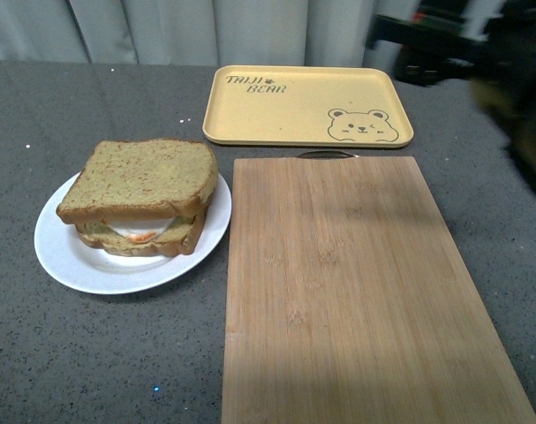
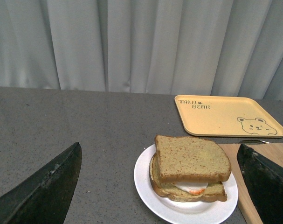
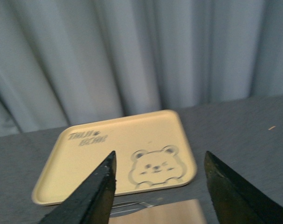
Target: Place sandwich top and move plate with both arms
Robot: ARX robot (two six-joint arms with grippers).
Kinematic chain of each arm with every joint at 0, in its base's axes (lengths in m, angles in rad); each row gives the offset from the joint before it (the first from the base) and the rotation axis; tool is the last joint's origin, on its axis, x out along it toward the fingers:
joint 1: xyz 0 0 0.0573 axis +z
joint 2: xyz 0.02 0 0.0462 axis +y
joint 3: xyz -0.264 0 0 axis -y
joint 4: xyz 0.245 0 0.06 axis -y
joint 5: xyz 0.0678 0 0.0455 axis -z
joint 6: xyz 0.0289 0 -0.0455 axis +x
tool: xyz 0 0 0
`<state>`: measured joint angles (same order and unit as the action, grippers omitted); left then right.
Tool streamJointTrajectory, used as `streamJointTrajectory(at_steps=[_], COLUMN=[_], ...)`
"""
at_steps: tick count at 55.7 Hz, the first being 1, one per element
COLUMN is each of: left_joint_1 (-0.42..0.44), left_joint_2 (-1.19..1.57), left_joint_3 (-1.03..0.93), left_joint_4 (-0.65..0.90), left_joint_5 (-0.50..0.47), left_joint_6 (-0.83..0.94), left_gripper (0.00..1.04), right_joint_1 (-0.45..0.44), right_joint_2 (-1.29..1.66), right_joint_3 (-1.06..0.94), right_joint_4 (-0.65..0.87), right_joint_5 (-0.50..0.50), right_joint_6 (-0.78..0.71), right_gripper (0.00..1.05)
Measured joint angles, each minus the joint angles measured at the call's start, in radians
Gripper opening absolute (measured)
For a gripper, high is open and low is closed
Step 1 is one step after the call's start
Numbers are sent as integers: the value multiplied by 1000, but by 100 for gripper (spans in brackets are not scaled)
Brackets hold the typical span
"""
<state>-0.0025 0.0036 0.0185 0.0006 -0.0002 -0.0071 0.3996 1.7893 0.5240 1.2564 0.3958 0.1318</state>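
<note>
One plate (image 1: 64, 256), white and round, sits on the grey surface (image 1: 73, 371), left of centre in the front view.

Bread slices: two, both on the plate.
- The sandwich top (image 1: 139, 177) lies flat on the stack, slightly skewed against the lower slice (image 1: 135, 246).
- One fried egg (image 1: 139, 231) shows between them at the near edge, white with an orange patch.

Other items, one each:
- Yellow tray (image 1: 294, 110) with a bear drawing, at the far side of the surface, nothing on it.
- Wooden cutting board (image 1: 356, 291), just right of the plate. Whether its edge touches the plate rim cannot be told. Its far end lies near the tray.
- Pale curtain (image 1: 162, 26) behind.

Left end effector (image 2: 159, 147): the fingers (image 2: 48, 186) are spread wide, holding and touching nothing. It hangs above the surface, with plate and sandwich in view beyond the gap.

Right end effector (image 3: 160, 154): its fingers (image 3: 92, 196) are also parted, with nothing gripped. It is raised, with the tray and the far end of the board below it.

Right arm (image 1: 506, 62): a dark blur at the upper right of the front view, clear of everything on the surface.
</note>
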Motion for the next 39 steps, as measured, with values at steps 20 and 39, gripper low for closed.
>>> streamJointTrajectory(at_steps=[20,39], left_joint_1=[0,0], left_joint_2=[0,0], left_joint_3=[0,0], left_joint_4=[0,0], left_joint_5=[0,0], left_joint_6=[0,0], left_gripper=[98,98], right_joint_1=[-174,-291], right_joint_2=[-433,-798], right_joint_3=[-317,-467], right_joint_4=[-122,-340], right_joint_5=[-180,-290], right_joint_6=[-126,-128], right_gripper=[1,1])
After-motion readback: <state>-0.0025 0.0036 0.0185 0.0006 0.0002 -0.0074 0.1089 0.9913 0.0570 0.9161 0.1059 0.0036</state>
